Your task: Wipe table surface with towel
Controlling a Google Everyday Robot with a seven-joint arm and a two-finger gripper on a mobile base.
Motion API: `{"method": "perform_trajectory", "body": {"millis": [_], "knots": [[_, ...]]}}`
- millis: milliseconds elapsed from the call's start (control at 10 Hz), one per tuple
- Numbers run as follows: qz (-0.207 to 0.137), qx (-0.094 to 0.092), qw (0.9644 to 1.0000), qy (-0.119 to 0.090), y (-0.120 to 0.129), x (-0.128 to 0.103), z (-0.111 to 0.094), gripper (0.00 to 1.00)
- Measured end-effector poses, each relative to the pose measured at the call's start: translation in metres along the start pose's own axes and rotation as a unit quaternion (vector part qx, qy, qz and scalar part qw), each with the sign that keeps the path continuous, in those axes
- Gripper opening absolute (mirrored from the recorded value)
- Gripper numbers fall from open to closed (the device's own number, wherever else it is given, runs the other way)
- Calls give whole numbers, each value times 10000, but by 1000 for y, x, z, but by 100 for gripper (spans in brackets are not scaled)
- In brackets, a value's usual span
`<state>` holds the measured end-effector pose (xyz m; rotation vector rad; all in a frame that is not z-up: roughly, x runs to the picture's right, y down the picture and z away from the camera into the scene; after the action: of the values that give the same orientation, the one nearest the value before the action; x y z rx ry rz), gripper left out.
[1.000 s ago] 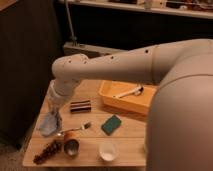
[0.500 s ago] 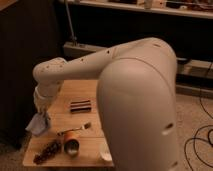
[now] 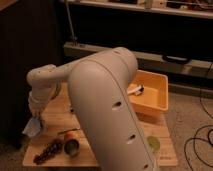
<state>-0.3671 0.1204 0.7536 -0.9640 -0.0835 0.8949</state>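
Up front, the big white arm (image 3: 107, 107) fills the middle of the view, sweeping over the wooden table (image 3: 87, 157). On the table's near edge there's a dark bunch of grapes (image 3: 47, 151), a metal cup (image 3: 72, 147) just beside it, and a green patch (image 3: 153, 144) off to the right. Further in, at the left edge, the gripper (image 3: 36, 118) hangs low with the bluish towel (image 3: 32, 128) dangling from it above the table; the claw is clamped on it. Behind sits a yellow bin (image 3: 155, 102), and a dark shelf (image 3: 150, 30) beyond.
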Motion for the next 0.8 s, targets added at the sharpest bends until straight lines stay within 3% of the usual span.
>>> {"method": "perform_trajectory", "body": {"millis": [600,800], "knots": [[167,-147,9981,571,-23,-18,58,0],[274,-240,9973,639,-34,-30,66,0]]}}
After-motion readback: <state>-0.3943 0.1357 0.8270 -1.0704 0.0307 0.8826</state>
